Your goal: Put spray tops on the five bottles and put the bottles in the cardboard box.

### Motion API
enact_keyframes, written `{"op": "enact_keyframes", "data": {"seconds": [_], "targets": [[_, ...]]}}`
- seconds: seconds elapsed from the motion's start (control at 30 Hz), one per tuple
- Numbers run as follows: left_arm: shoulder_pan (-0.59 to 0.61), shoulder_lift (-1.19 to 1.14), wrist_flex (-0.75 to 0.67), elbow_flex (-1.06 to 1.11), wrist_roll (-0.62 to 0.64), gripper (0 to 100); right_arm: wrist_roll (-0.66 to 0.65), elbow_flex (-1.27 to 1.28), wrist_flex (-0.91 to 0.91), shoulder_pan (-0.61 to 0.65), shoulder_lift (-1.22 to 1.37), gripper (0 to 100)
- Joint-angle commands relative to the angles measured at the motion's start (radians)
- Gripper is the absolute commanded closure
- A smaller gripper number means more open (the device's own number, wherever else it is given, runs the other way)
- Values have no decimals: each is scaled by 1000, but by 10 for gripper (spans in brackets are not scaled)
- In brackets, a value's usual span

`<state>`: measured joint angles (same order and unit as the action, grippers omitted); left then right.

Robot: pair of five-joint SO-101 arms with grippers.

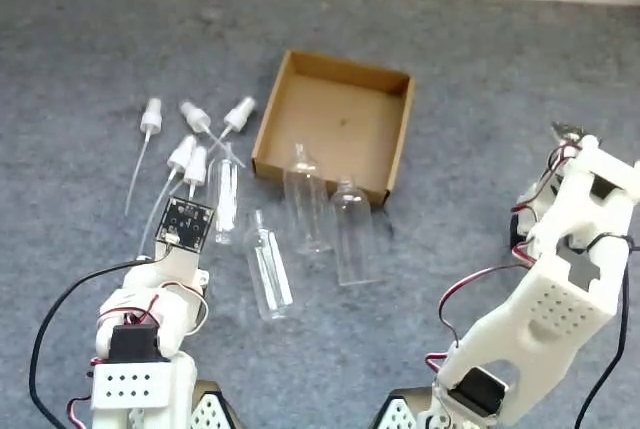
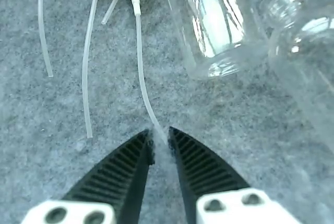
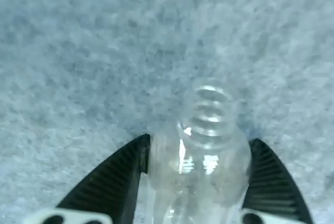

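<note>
Several white spray tops (image 1: 190, 139) with long dip tubes lie left of the cardboard box (image 1: 400, 139). Near the box's front wall lie several clear capless bottles (image 1: 352, 234). My left gripper (image 2: 160, 140) hovers low over the carpet, its fingers a narrow gap apart. The tip of one spray top's tube (image 2: 142, 72) reaches between the fingertips. A lying bottle (image 2: 214, 20) is just beyond. My right gripper (image 3: 198, 143) is at the far right of the table (image 1: 566, 139), open around a clear bottle (image 3: 209, 145) with a bare threaded neck.
The box stands open with nothing in it, at the middle back of the grey carpet (image 1: 480, 69). Bare carpet stretches between the bottles and the right arm (image 1: 560, 289). The left arm's wrist camera board (image 1: 188, 224) sits over the spray tops' tube ends.
</note>
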<state>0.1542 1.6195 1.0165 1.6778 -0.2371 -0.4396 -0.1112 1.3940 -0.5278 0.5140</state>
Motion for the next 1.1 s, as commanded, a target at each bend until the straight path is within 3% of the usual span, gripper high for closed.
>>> {"op": "enact_keyframes", "data": {"seconds": [0.0, 0.13, 0.4, 0.9, 1.07], "targets": [[10, 8, 5, 27, 6, 995, -9, -61, -8, 21, -15, 775], [10, 8, 5, 27, 6, 995, -9, -114, -7, 27, -16, 838], [10, 8, 5, 27, 6, 995, -34, -219, 94, 70, -13, 727], [10, 8, 5, 27, 6, 995, -103, -302, 105, 111, -7, 724], [10, 8, 5, 27, 6, 995, -117, -288, 105, 111, -5, 816]]}}
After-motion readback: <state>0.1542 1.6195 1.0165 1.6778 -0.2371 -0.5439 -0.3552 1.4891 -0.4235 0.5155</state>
